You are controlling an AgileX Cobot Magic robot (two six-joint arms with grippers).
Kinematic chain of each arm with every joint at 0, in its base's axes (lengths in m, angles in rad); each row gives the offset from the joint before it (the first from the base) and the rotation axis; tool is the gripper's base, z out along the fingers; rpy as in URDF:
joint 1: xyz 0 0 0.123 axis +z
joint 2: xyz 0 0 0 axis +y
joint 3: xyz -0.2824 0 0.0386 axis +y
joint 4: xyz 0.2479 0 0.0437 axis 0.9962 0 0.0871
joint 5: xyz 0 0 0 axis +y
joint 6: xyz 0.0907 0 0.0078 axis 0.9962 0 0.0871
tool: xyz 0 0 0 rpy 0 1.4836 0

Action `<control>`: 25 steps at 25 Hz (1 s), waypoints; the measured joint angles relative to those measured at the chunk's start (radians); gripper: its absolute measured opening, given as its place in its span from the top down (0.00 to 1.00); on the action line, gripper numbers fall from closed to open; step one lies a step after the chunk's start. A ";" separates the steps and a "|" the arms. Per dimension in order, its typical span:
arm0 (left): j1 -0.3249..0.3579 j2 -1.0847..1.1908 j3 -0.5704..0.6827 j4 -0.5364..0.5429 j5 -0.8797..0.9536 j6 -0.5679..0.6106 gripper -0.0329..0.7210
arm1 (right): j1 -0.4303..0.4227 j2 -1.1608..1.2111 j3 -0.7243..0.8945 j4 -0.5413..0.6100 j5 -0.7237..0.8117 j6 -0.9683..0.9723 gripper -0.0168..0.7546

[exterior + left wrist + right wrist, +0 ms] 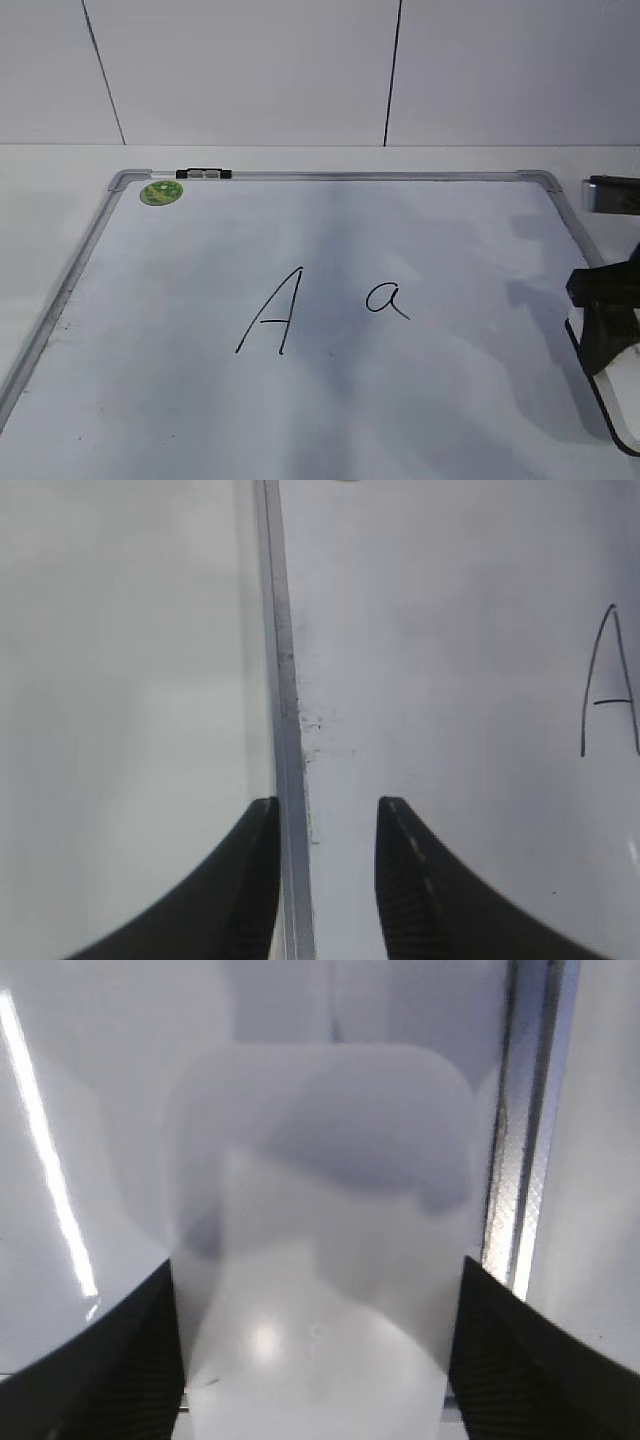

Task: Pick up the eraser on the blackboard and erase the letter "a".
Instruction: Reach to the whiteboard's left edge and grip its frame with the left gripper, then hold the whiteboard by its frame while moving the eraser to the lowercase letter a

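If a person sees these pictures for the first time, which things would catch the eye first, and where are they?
First come the two black handwritten letters in the middle of the blackboard: the tall capital "A" and, to its right, the letter "a". Next is the dark right pincer at the board's right edge, with the eraser between its fingers. A round green sticker sits in the far left corner.

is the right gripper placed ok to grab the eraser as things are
Probably yes. The right gripper has its fingers on either side of the eraser, which lies by the blackboard's right frame, nothing between them. Whether they already grip is unclear.
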 joint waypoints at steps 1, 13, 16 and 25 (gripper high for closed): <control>0.000 0.057 -0.023 0.000 0.000 0.000 0.63 | 0.000 0.000 0.000 0.006 0.002 -0.003 0.25; 0.000 0.571 -0.305 -0.017 0.045 0.000 0.63 | 0.000 0.000 -0.004 0.019 0.047 -0.017 0.25; 0.000 0.661 -0.343 -0.017 0.059 0.000 0.64 | 0.000 0.000 -0.005 0.019 0.048 -0.020 0.25; 0.000 0.865 -0.456 -0.002 0.126 0.000 0.65 | 0.000 -0.002 -0.005 0.028 0.048 -0.029 0.25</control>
